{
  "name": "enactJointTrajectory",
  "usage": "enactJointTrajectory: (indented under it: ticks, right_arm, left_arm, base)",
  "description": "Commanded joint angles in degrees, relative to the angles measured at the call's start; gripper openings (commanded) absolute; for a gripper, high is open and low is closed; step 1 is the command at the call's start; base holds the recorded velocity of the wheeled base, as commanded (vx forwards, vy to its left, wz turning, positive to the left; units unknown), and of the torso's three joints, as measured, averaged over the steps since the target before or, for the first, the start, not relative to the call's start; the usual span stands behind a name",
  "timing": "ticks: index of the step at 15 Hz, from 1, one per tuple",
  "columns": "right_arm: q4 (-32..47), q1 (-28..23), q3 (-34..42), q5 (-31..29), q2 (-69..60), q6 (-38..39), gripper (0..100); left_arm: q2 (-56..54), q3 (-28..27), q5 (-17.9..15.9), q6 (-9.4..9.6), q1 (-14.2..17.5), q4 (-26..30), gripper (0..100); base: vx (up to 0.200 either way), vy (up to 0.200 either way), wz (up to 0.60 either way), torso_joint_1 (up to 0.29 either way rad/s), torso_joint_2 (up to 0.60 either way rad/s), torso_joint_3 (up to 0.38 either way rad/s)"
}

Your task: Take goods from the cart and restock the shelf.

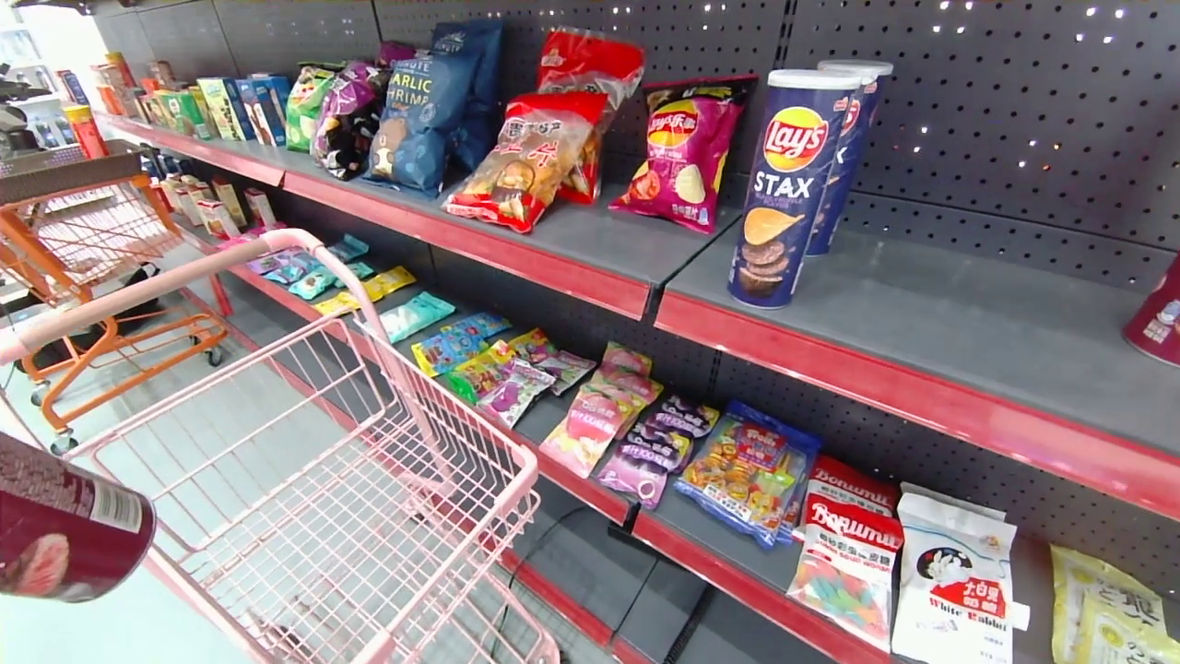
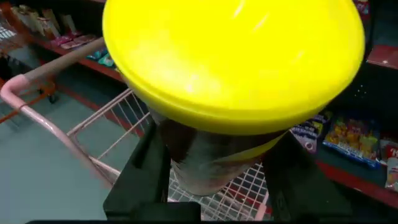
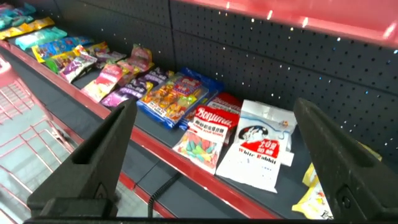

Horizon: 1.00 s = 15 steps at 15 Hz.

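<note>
A dark red chip can (image 1: 57,527) with a yellow lid (image 2: 233,56) hangs at the lower left above the pink cart (image 1: 304,461). My left gripper (image 2: 219,182) is shut on the can's body, one black finger on each side. My right gripper (image 3: 214,163) is open with nothing between its fingers, and it faces the lower shelf's candy bags (image 3: 205,130). On the upper shelf (image 1: 922,318) stand two tall blue chip cans (image 1: 788,184). A red can (image 1: 1158,318) shows at that shelf's far right edge.
Chip bags (image 1: 525,157) lean along the upper shelf to the left of the blue cans, with bare shelf to their right. An orange cart (image 1: 92,240) stands in the aisle farther left. Candy packets (image 1: 608,424) line the lower shelf.
</note>
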Motion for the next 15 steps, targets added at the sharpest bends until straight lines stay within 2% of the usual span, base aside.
enactJointTrajectory:
  ticks: [1, 5, 9, 11, 12, 15]
  right_arm:
    - [0.0, 0.0, 0.0, 0.0, 0.0, 0.0, 100]
    - [0.0, 0.0, 0.0, 0.0, 0.1, 0.1, 100]
    - [0.0, 0.0, 0.0, 0.0, 0.0, 0.2, 100]
    - [0.0, 0.0, 0.0, 0.0, 0.1, 0.2, 100]
    - [0.0, 0.0, 0.0, 0.0, 0.0, 0.2, 100]
    - [0.0, 0.0, 0.0, 0.0, 0.0, 0.2, 100]
  left_arm:
    - [-6.1, 2.4, -0.1, 0.33, 0.0, -0.1, 0]
    - [-8.7, 3.4, 1.2, 0.33, 0.1, 0.1, 0]
    - [-9.1, 3.6, 0.7, 0.68, -0.1, 0.4, 0]
    - [-9.0, 3.8, 0.7, 6.22, -0.1, 1.8, 0]
    - [-9.0, 4.1, 0.6, 7.36, -0.1, 1.8, 0]
    - [-9.0, 4.7, 0.6, 8.77, -0.2, 1.8, 0]
  base:
    - [0.000, 0.000, 0.00, 0.193, -0.53, -0.349]
    - [0.000, 0.000, 0.00, 0.211, -0.56, -0.355]
    - [0.000, 0.000, -0.60, 0.222, -0.58, -0.339]
    - [0.000, 0.000, -0.60, 0.056, -0.14, -0.081]
    - [0.000, 0.000, -0.60, 0.032, -0.01, -0.041]
    - [0.000, 0.000, -0.60, 0.015, 0.00, -0.012]
